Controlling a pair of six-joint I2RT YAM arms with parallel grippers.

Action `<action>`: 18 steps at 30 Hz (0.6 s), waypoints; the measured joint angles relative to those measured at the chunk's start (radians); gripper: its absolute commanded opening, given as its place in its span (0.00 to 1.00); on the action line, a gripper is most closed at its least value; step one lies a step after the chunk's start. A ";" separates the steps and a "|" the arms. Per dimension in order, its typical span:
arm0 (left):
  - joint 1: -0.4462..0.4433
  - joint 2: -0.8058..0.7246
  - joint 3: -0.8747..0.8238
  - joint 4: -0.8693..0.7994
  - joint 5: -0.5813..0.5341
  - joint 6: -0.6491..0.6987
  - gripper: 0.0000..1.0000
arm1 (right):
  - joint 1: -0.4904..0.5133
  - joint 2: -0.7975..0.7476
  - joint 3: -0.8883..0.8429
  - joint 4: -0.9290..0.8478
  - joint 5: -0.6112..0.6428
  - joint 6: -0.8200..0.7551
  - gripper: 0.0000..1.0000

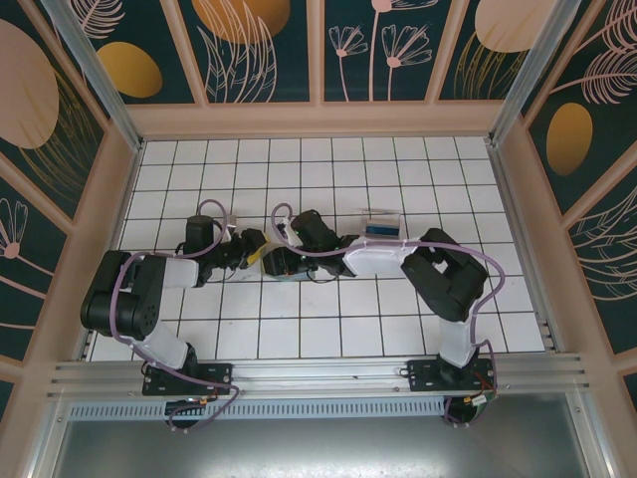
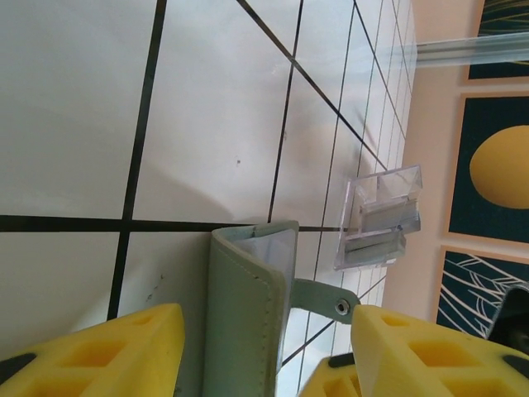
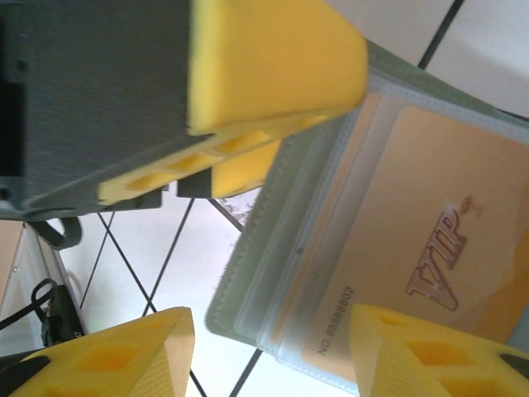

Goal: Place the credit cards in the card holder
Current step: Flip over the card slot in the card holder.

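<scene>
Green card holder (image 3: 252, 256) lies spread, pockets up for loading — left gripper (image 2: 264, 331) parted astride its edge, right gripper (image 3: 273, 318) parted too.

The lower edge cuts off the card holder (image 2: 244, 314) in the left wrist view; the right edge cuts it in the right wrist view. From above, we cannot count the credit cards (image 1: 379, 229) in the clear tray (image 1: 394, 216): too small.
</scene>
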 measured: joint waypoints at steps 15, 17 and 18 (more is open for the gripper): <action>0.000 0.000 0.064 -0.253 -0.110 0.218 0.45 | -0.017 -0.096 -0.045 -0.049 0.153 0.012 0.54; 0.000 0.002 0.069 -0.266 -0.117 0.230 0.44 | -0.035 -0.111 -0.047 -0.069 0.184 0.024 0.54; 0.000 0.003 0.071 -0.269 -0.117 0.235 0.44 | -0.044 -0.114 -0.052 -0.076 0.197 0.031 0.54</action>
